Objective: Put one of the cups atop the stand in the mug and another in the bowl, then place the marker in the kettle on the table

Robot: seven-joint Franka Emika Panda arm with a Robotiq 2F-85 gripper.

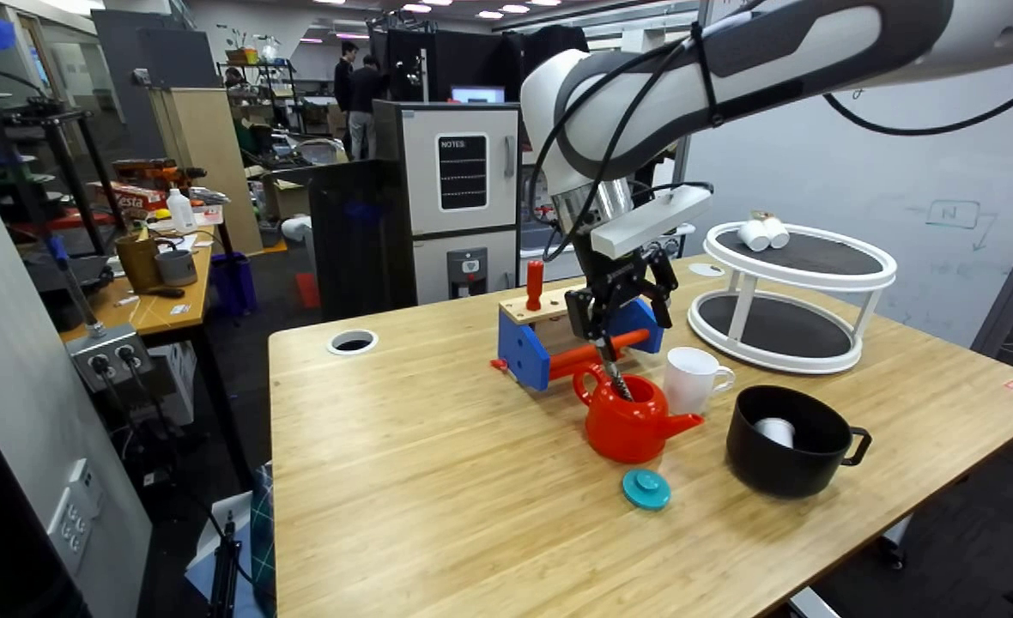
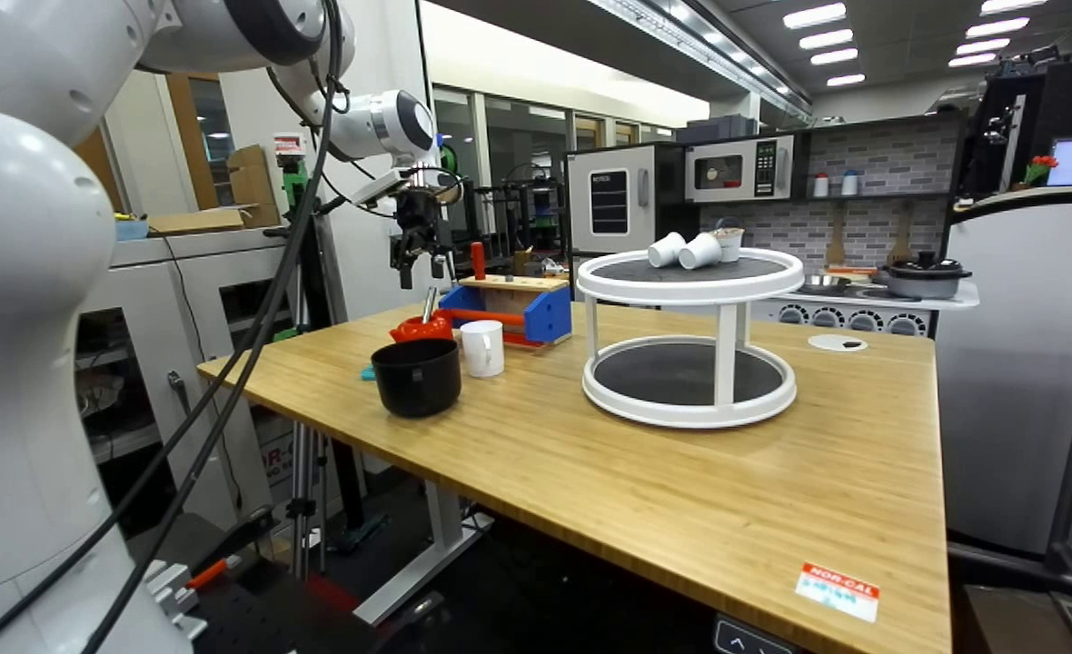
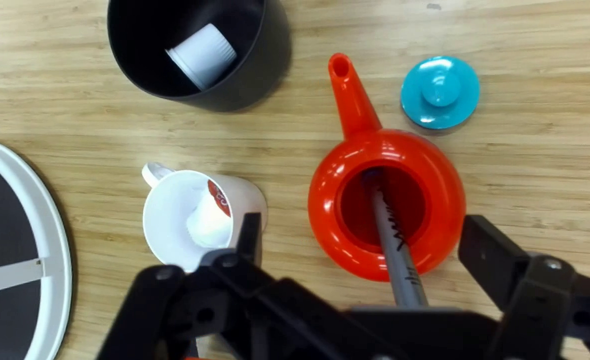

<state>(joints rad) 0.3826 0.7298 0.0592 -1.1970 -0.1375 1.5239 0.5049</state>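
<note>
While 1 kettle (image 3: 324,212) holds 1 marker (image 3: 395,245), 1 bowl (image 3: 269,62) holds 1 cup (image 3: 204,55).

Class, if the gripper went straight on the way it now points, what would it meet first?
Probably the marker, whose raised end leans out of the red kettle towards the open gripper; the kettle itself would likely come next. Depth is unclear.

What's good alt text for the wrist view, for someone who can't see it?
A gray marker leans in a lidless red kettle, the pincer open in the foreground. A turquoise lid lies beside the kettle; left of both sit a white mug with something white inside and a black bowl holding a white cup.
</note>
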